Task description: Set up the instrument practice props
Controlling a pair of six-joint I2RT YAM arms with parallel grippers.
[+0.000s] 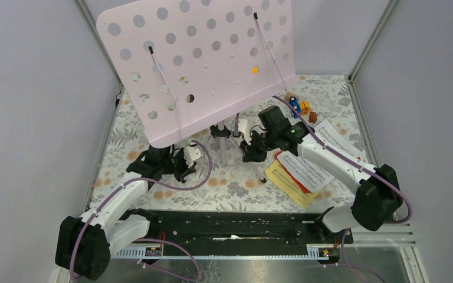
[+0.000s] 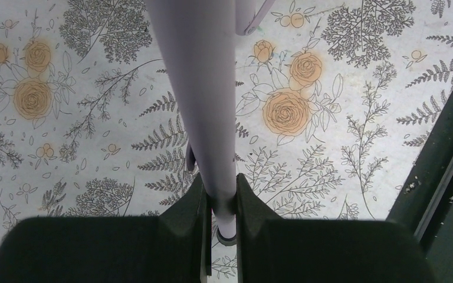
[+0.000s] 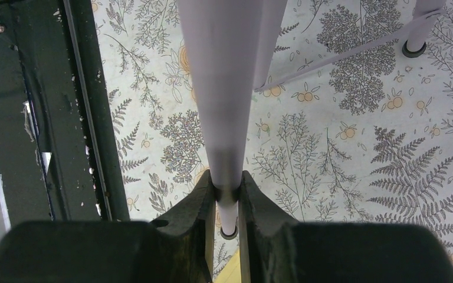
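1. My left claw (image 2: 221, 197) is clamped on one purple leg (image 2: 203, 88) of the stand. My right claw (image 3: 227, 191) is clamped on a second leg (image 3: 224, 76).
2. The pink board (image 1: 212, 53) leans at 12 o'clock. The music pages (image 1: 307, 171) lie at 4 o'clock.
3. I should spread both legs slowly and evenly, or I think the board may tip.

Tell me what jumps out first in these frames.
A big pink panel with holes tilts over the back of the table, filling much of the overhead view. Below it, the left fingers and right fingers each clamp a lilac stand leg near its foot. Loose music sheets lie on the right side.
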